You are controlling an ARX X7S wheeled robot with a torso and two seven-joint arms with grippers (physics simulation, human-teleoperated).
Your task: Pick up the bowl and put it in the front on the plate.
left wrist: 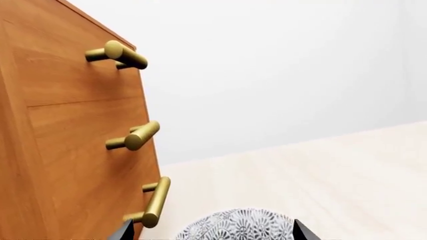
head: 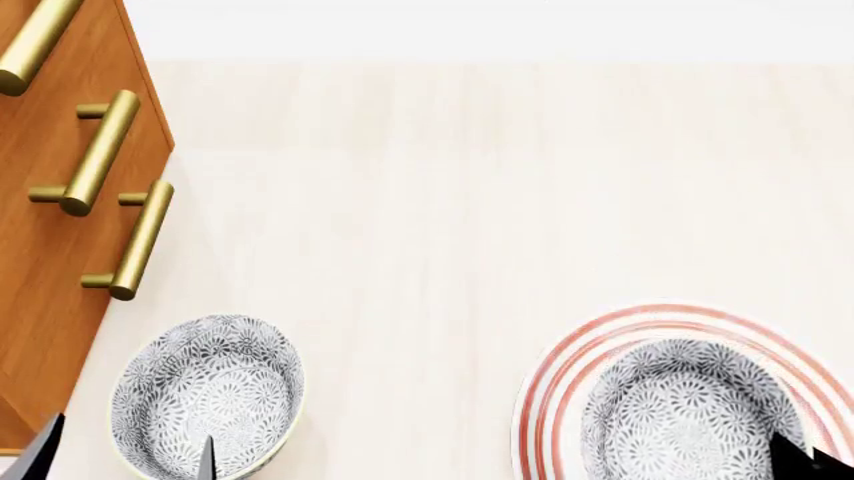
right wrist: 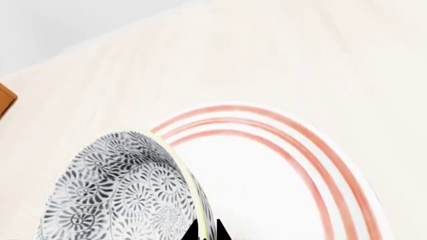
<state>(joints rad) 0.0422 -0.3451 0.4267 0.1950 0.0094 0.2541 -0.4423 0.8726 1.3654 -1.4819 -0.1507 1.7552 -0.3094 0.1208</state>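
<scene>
Two grey floral bowls show in the head view. One bowl (head: 687, 410) is inside the red-ringed white plate (head: 561, 375) at the front right. My right gripper (right wrist: 207, 231) is shut on its rim (right wrist: 190, 185), one fingertip on each side of the wall; only its dark tip (head: 801, 455) shows at the head view's lower edge. The plate (right wrist: 287, 165) spreads beyond that bowl (right wrist: 120, 190). The other bowl (head: 207, 395) stands on the table at the front left by the cabinet. My left gripper (head: 123, 455) is open over it, its fingertips (left wrist: 121, 231) wide apart either side of the bowl's left wall.
A wooden cabinet (head: 54, 250) with brass bar handles (head: 100, 150) stands along the left, close to the left bowl and left arm; the same cabinet (left wrist: 67, 140) fills one side of the left wrist view. Pale wooden tabletop (head: 441, 200) stretches away to a white wall.
</scene>
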